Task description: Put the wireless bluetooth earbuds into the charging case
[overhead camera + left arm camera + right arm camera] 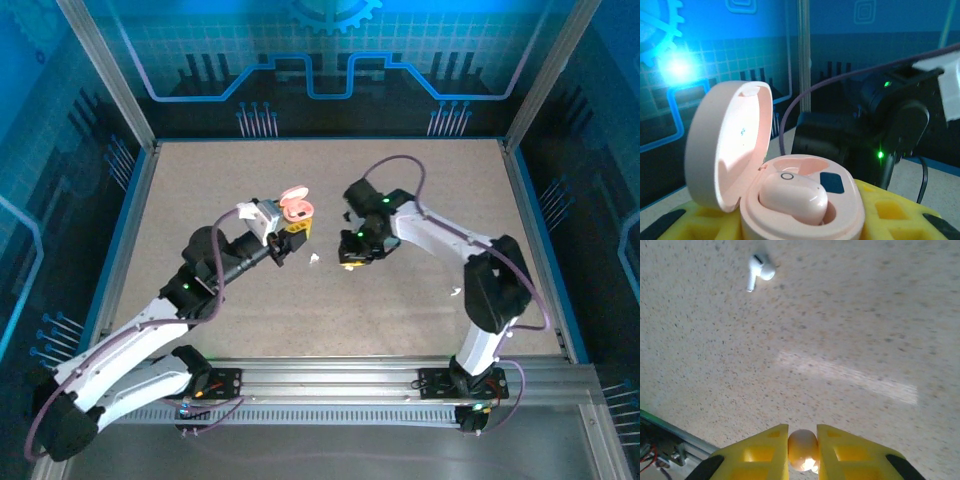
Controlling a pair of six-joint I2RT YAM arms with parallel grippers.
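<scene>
Right tool (802, 439) pinched a small peach-pink earbud (803, 452) at bottom centre, white stemmed earbud (759, 271) lay well apart on the speckled table (865, 330), pale light streak between them

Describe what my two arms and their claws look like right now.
The left arm and right arm match: white shells between black joint housings, small green lights on the joints, and a purple cable looping along each. The left claw and right claw have blocky yellow fingers with recessed pockets and dark patches at the outer edges.
</scene>
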